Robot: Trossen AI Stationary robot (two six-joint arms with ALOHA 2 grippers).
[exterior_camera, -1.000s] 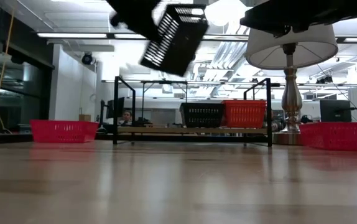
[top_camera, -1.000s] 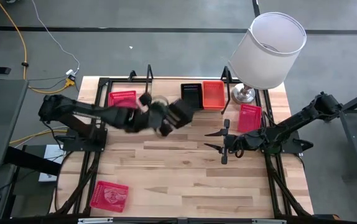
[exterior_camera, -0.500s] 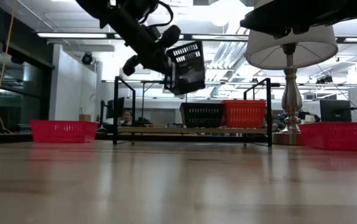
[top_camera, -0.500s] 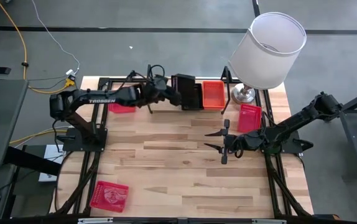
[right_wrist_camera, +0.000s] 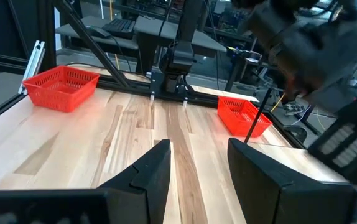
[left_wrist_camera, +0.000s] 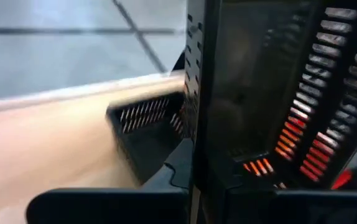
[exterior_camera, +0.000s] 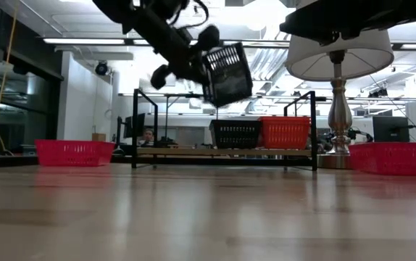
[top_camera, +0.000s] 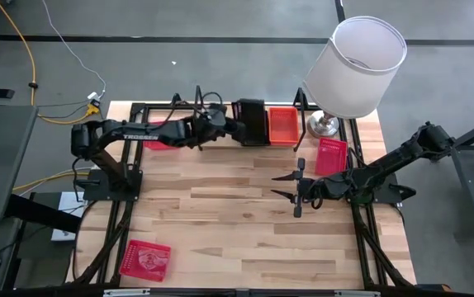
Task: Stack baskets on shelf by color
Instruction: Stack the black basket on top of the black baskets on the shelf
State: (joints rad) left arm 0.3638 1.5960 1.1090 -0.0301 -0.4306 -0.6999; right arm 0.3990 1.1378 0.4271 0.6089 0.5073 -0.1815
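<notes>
Left end effector (top_camera: 230, 129): clamped on a black basket (exterior_camera: 227, 73), held in the air above the shelf (exterior_camera: 225, 152), tilted on its side.
Held basket: black slotted mesh, rectangular, shallow; it hangs over a second black basket (exterior_camera: 235, 133) that sits on the shelf.
Shelf: black rod frame with a light wood base, at the far edge of the bench (top_camera: 245, 223).
On the shelf: the black basket with an orange basket (exterior_camera: 285, 133) touching it.
Red baskets: one (top_camera: 144, 259) at the near left corner, one (top_camera: 330, 156) near the lamp (top_camera: 354, 64).
Right end effector (top_camera: 296, 188): fingers partly open, empty, over the bench's right side.
</notes>
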